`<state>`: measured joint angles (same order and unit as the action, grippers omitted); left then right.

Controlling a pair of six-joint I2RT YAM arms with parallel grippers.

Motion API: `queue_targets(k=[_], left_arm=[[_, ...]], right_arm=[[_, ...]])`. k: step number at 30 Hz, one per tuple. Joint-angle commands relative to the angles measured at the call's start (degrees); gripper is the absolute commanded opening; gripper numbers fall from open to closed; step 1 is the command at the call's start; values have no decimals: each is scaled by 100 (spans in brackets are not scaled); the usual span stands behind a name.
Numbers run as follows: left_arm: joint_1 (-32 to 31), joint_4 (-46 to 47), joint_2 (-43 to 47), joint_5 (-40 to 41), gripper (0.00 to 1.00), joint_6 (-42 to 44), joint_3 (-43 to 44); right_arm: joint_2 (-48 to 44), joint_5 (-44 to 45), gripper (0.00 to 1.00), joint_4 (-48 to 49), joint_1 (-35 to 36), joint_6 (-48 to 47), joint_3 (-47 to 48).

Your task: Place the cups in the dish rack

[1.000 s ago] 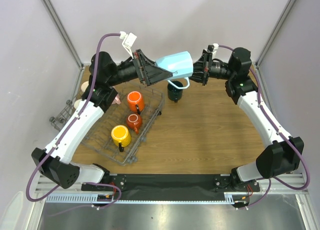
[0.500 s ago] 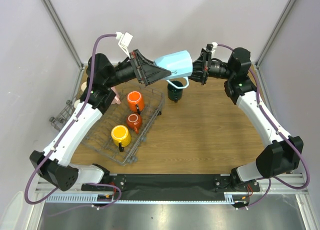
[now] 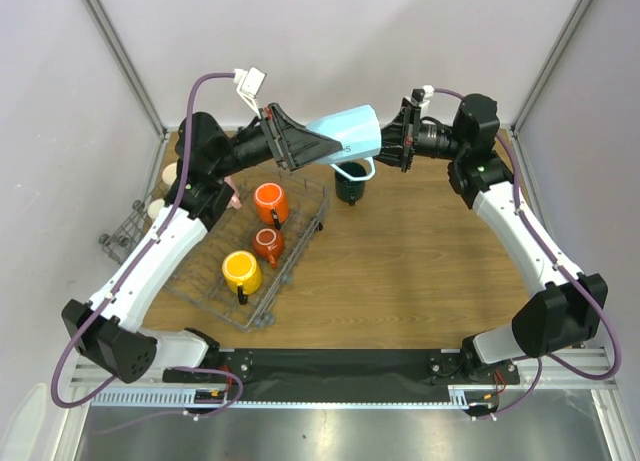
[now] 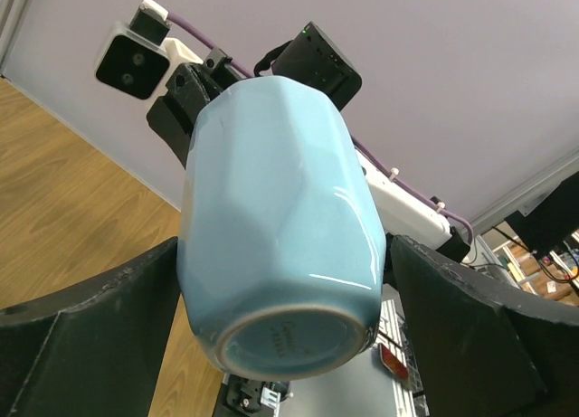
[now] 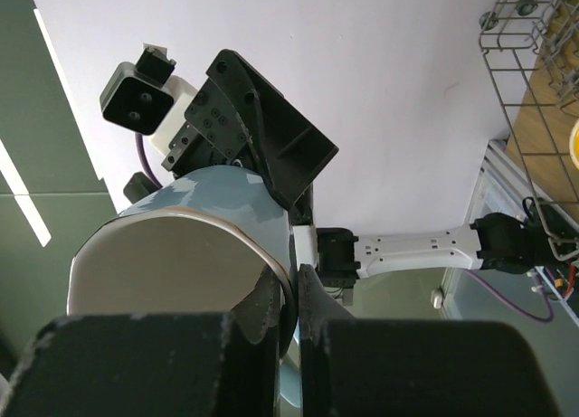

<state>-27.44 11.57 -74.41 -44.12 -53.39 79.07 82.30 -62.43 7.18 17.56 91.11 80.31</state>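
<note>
Handover beyond the dish rack (image 3: pixel 300 251): right claw (image 3: pixel 385 147) pinches the blue mug (image 3: pixel 350 131) by its rim; left claw (image 3: pixel 325 146) gapes, empty, around it. Next, probably, rack it.

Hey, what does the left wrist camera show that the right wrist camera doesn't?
Only the left wrist: the mug seen from its underside, the wooden table, and the left fingers spread wide on either side of the mug. Only the right wrist: the mug's white inside, the right fingers pinching its rim, and a corner of the rack. Both: the blue mug against the pale wall.
</note>
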Motion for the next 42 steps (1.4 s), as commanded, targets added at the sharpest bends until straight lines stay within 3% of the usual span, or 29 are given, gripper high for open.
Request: queue_targets(k=[1,6,9,12,15,16,19,21,23,26,29,32,36,37,40,42], left_arm=[[20,583,155,-88,100,-304,38],[11,311,85,-114,99,-190,153],[11,284,41,-132,94,-242,179],[11,240,15,-158,82,-234,214],[11,214,6,-185,53,-251,223],[11,249,-3,-202,32,-269,223],[11,240,-21,-176,0,-313,223],[11,240,-12,-150,0,-330,197],[19,179,-3,-123,0,-330,179],[72,108,41,-97,0,-339,109],[212,65,155,-44,0,-418,-110],[449,-478,287,140,0,-174,-137],[950,-1998,541,790,0,196,-181],[1064,-2732,646,973,0,310,-138],[1451,-4498,761,2045,0,794,143],[1794,-5084,797,2618,0,935,240]], right_arm=[[-109,56,0,-217,37,-322,433],[-92,74,0,-313,45,-374,476],[-57,82,0,-506,37,-515,599],[-13,91,0,-639,37,-656,687],[5,109,0,-665,37,-691,714],[23,91,0,-683,45,-717,740],[75,65,0,-946,28,-858,819],[84,56,15,-1112,-7,-980,819],[93,38,41,-1183,-42,-1060,811],[58,38,69,-1473,-183,-1288,802],[14,47,81,-1894,-411,-1631,775],[-39,135,83,-2754,-780,-2244,767],[-144,337,82,-4194,-1290,-3212,775],[-162,363,82,-4381,-1360,-3353,775],[-232,512,81,-4936,-1449,-3898,749],[-285,574,81,-5068,-1422,-4022,662]])
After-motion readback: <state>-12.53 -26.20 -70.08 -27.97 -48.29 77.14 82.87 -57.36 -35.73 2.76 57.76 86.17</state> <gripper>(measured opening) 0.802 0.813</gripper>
